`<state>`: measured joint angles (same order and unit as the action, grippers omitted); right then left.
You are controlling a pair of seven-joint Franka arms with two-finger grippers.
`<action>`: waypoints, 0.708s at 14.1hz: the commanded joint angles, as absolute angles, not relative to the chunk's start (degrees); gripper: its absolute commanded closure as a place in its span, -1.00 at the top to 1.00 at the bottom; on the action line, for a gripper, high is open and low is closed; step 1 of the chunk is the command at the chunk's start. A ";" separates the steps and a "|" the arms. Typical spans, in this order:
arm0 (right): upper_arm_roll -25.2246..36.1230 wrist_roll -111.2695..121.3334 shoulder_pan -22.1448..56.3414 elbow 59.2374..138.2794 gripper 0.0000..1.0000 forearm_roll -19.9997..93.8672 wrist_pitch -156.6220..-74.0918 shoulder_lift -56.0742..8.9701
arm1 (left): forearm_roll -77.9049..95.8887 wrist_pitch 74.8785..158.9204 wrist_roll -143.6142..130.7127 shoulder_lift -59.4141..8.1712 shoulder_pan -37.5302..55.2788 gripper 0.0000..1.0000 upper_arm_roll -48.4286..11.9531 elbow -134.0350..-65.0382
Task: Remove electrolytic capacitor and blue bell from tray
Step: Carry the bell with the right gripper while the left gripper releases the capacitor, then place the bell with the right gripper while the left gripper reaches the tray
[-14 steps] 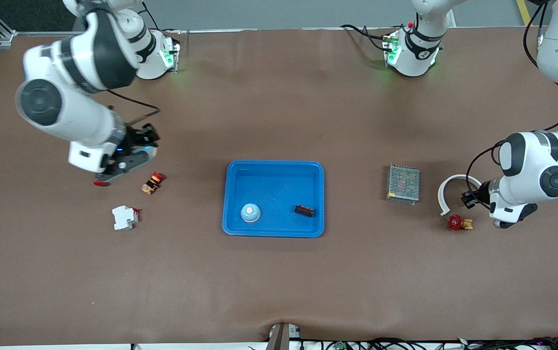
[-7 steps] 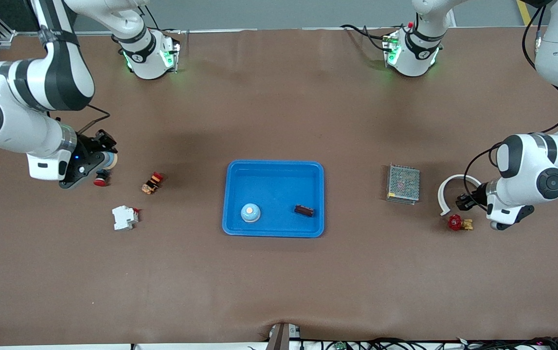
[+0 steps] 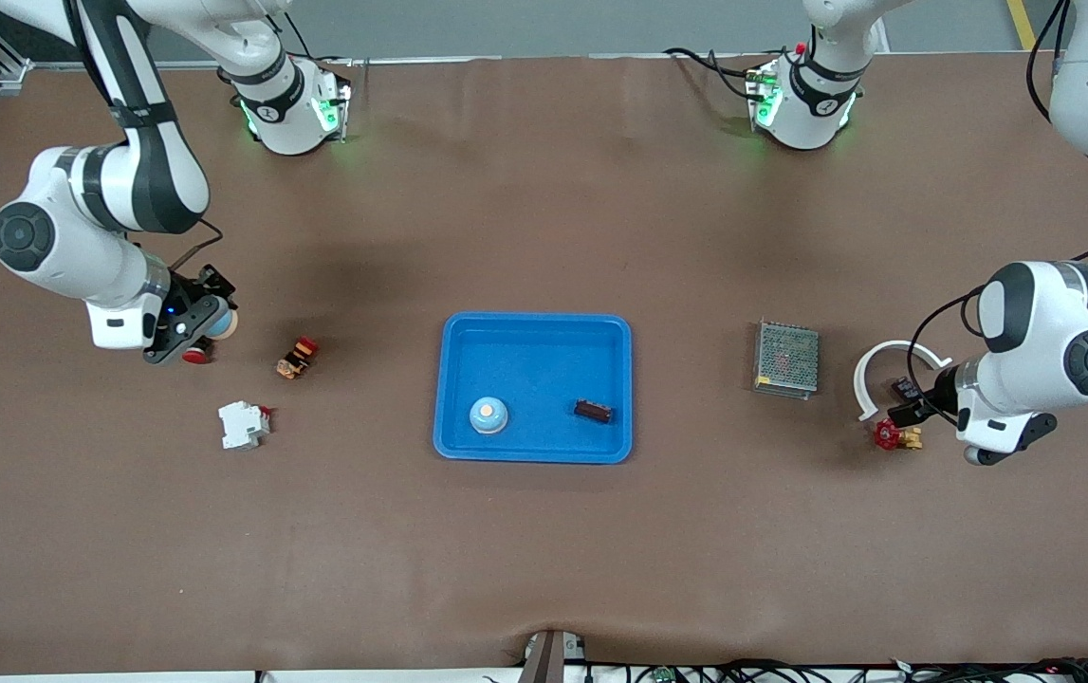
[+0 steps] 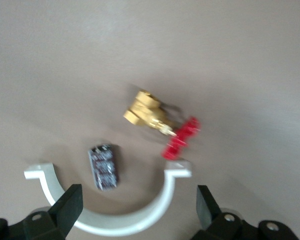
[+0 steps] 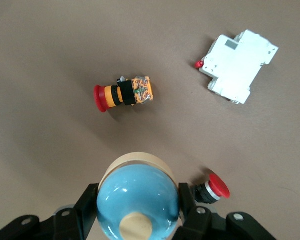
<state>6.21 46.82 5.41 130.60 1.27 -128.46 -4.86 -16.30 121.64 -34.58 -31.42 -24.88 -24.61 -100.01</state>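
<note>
- The right gripper (image 5: 138, 210) is up in the air near the right arm's end of the table. Its fingers (image 5: 87, 202) are closed on a blue bell (image 5: 137, 200), one finger on each side of the round dome.
- Just beside one finger, down on the table, sits a small red push button (image 5: 212, 188).
- A bit farther out from the fingertips lies an orange and black switch with a red cap (image 5: 124, 93).
- Farther out again sits a white breaker block (image 5: 238, 66).
- The left gripper (image 4: 137, 210) hangs over the table near the left arm's end. Its fingers (image 4: 70, 207) are spread wide and hold nothing.
- Right under the gap between the fingers lies a white curved clip (image 4: 115, 212).
- Inside the curve of the clip, close to one fingertip, lies a small dark capacitor (image 4: 103, 166). Nothing touches it.
- A little past the clip lies a brass valve with a red handle (image 4: 160, 125).
- Well apart from both grippers, in the middle of the table, sits a blue tray (image 3: 534, 327).
- In the tray there is a second blue bell (image 3: 488, 415) and a small dark part (image 3: 592, 411).
- A metal mesh box (image 3: 786, 359) sits between the tray and the white clip.
</note>
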 commanded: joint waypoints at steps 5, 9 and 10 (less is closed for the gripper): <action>5.19 52.03 2.29 136.76 -0.35 -0.18 -140.26 -6.93 | -16.70 113.91 -54.71 -30.67 -24.00 1.00 -35.76 -93.43; 5.19 53.00 2.28 140.00 -0.35 -0.18 -148.78 -10.71 | -16.18 113.99 -67.64 -31.99 -17.24 1.00 -36.47 -91.33; 5.10 53.09 2.29 140.27 -0.35 -0.18 -150.28 -11.77 | -15.30 113.99 -70.29 -32.69 -15.14 1.00 -36.47 -90.10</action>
